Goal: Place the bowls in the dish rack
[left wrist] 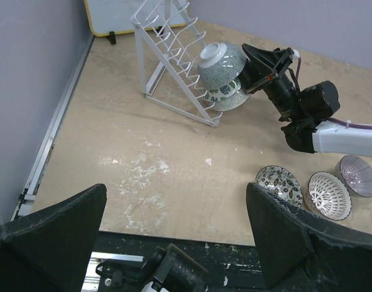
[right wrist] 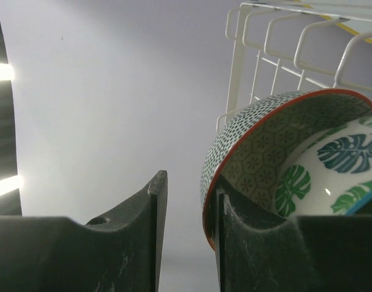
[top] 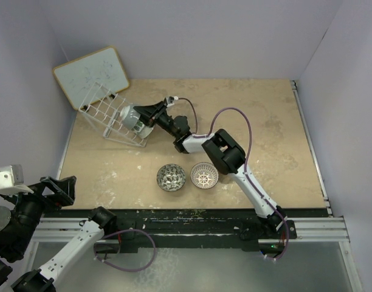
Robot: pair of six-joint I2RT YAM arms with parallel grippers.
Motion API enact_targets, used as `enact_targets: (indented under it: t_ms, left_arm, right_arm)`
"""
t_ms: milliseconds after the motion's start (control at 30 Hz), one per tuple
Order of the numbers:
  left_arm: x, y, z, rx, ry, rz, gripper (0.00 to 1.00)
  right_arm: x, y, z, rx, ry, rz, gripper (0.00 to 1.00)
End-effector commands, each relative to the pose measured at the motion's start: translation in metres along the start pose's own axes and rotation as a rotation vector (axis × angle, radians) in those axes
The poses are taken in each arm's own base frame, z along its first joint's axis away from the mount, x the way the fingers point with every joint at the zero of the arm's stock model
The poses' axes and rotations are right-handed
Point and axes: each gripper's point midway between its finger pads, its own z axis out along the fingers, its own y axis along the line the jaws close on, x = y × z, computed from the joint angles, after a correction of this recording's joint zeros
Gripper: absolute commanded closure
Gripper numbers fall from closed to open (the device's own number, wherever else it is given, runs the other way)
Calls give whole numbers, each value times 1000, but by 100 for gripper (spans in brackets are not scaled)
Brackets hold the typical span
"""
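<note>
The white wire dish rack (top: 107, 112) stands tilted at the back left; it also shows in the left wrist view (left wrist: 171, 52) and the right wrist view (right wrist: 265, 48). In it a green dotted bowl (left wrist: 221, 62) rests over a green leaf-patterned bowl (left wrist: 225, 97). My right gripper (right wrist: 189, 207) is slightly open astride the dotted bowl's rim (right wrist: 234, 140): one finger inside, the other clear of the outside. A black-white bowl (top: 171, 177), a radial white bowl (top: 204, 175) and a purple bowl (left wrist: 358, 175) sit on the table. My left gripper (left wrist: 174, 243) is open and empty at the near left edge.
A wood-framed whiteboard (top: 92, 74) leans in the back left corner behind the rack. The right arm (top: 225, 152) stretches across the table's middle and hides the purple bowl in the top view. Walls close off left, back and right.
</note>
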Motion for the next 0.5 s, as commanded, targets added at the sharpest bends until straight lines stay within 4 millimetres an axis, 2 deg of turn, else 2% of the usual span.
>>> enact_targets:
  t_ms: [0, 200, 400, 467]
  left_arm:
    - [-8, 1, -3, 8, -33, -31, 1]
    - [-9, 0, -3, 11, -34, -33, 1]
    - [-8, 0, -3, 12, -34, -34, 1]
    - [-8, 1, -3, 13, -36, -37, 1]
  right_arm:
    - [-2, 40, 5, -64, -35, -11, 63]
    - [-3, 35, 5, 6, -48, -7, 62]
    - [0, 16, 2, 116, -38, 10, 60]
    - [0, 11, 1, 150, -34, 11, 57]
